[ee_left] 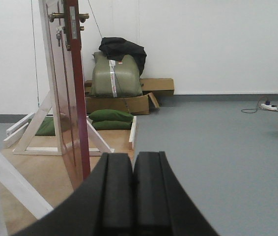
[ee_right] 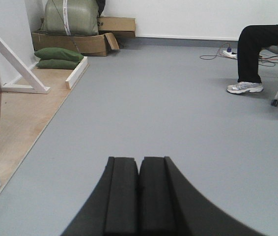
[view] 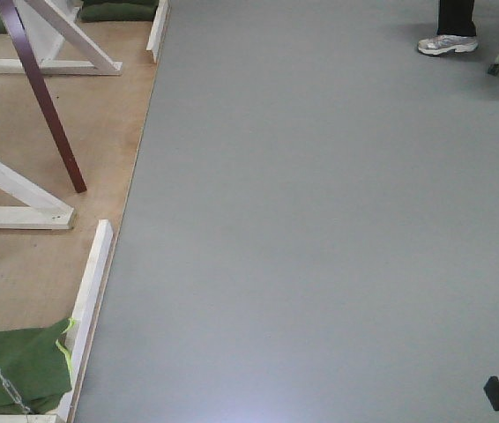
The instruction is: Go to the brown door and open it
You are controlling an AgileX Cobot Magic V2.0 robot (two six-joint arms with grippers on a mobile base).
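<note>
The left gripper [ee_left: 133,164] is held low and level, looking straight across the grey floor [ee_left: 217,162]. Its two black pads are pressed flat together with nothing between them. The right gripper [ee_right: 139,167] sits in the same level pose, its pads likewise closed on nothing. The brown door [ee_left: 78,108] stands on the plywood platform [ee_left: 45,172], left of the left gripper and well apart from it. Its narrow latch edge faces the left wrist view, with the brass lever handle [ee_left: 55,16] and metal latch plate [ee_left: 72,28] high on it. The front view shows only the door's bottom as a dark slanted strip across the platform, between white timber braces [view: 20,189]; its foot lies near the platform's floor-side edge. In the right wrist view the door shows only at the far left. Green sandbags [ee_left: 110,119] lie at the platform's back corner. Behind them, cardboard boxes [ee_left: 144,101] carry an olive sack [ee_left: 115,74] with a pale tape strip whose marks are too small to read. A seated person [ee_right: 262,46] in dark trousers and grey trainers is at the far right of the floor.
</note>
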